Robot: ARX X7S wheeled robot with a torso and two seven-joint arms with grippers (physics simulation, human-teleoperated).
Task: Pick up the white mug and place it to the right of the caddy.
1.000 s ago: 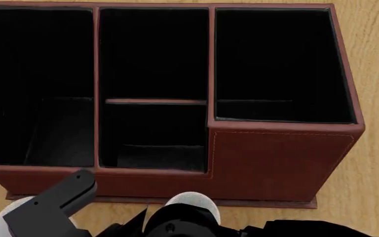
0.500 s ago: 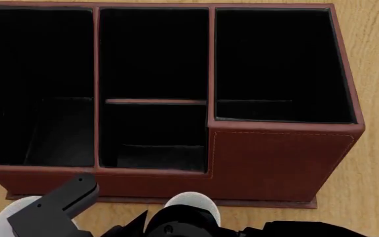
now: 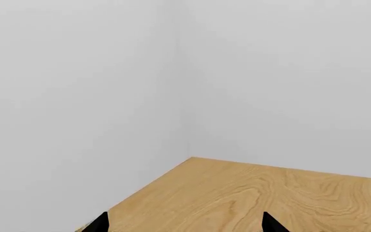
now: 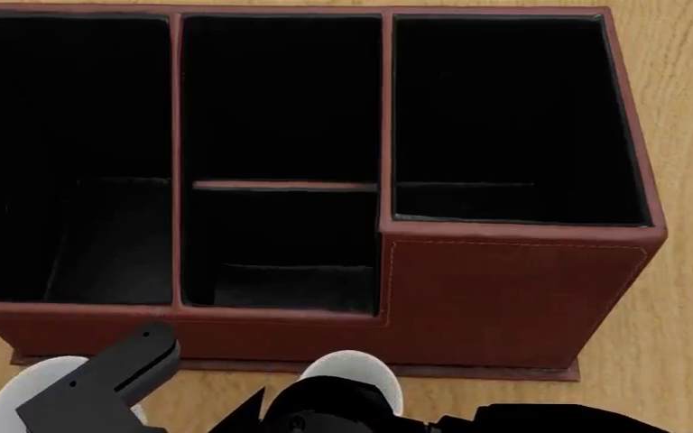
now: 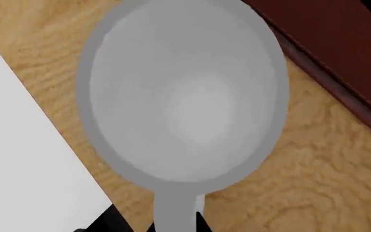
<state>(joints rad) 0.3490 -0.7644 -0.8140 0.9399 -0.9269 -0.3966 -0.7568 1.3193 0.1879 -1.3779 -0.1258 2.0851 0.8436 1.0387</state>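
Note:
The white mug (image 5: 182,92) stands on the wooden table just in front of the caddy (image 4: 503,298), seen from above with its looped handle (image 5: 176,210) pointing towards my wrist. My right gripper (image 5: 153,220) is shut on that handle, one black fingertip (image 5: 105,223) on each side of it. From the head view only the mug's rim (image 4: 349,368) shows, with my right arm (image 4: 322,413) over the rest. My left gripper (image 3: 185,224) is open with nothing between its tips, facing the table's corner and the walls.
The caddy's brown wall (image 5: 340,48) runs close beside the mug. A pale surface (image 5: 18,145) lies past the table's edge on the mug's other side. My left arm (image 4: 94,383) hangs over a white round thing (image 4: 10,401). Bare wood (image 4: 684,271) lies right of the caddy.
My left arm has slid slightly towards the near edge of the head view. The mug and caddy have not moved.

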